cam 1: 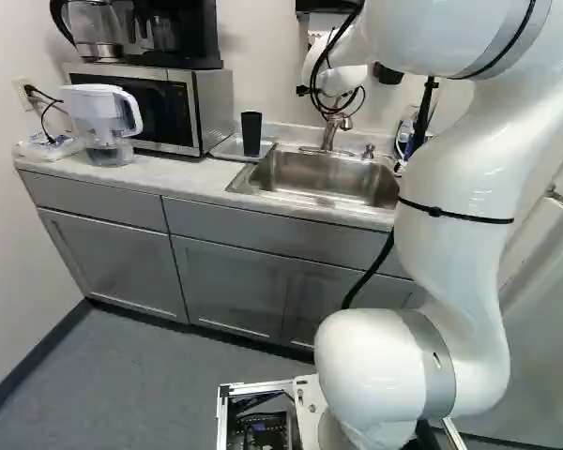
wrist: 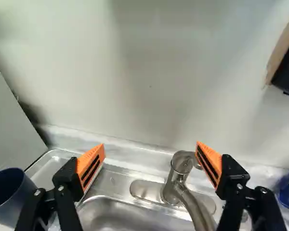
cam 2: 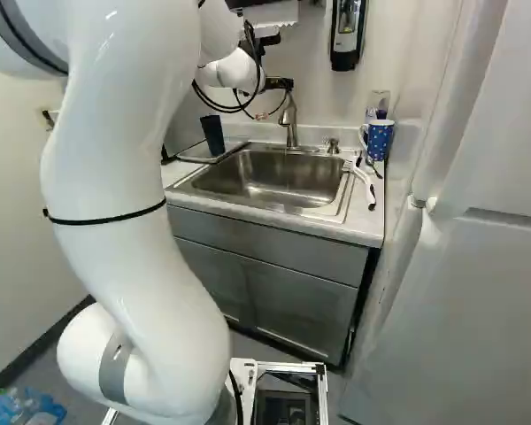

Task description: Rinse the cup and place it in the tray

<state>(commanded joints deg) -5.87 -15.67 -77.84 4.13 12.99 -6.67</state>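
Reaching up and over the counter goes the big white arm (cam 1: 450, 187), with the steel sink (cam 2: 267, 181) ahead of it. Beside the sink lies the tray (cam 1: 227, 149), and that's where placing should finish. Now the gripper (wrist: 150, 144): fingers spread wide, nothing between the orange pads, poised up by the tap (wrist: 180, 166), which shows past them. And the dark cup (cam 1: 251, 134)? Upright on the tray, well clear of the fingers! So the placing half looks met, folks. The rinse is the open question (no telling from here whether that cup is wet, or whether water is running). If it's rinsed, I'd call this nearly finished, perhaps just the tap to see to; if not, the washing lies ahead.
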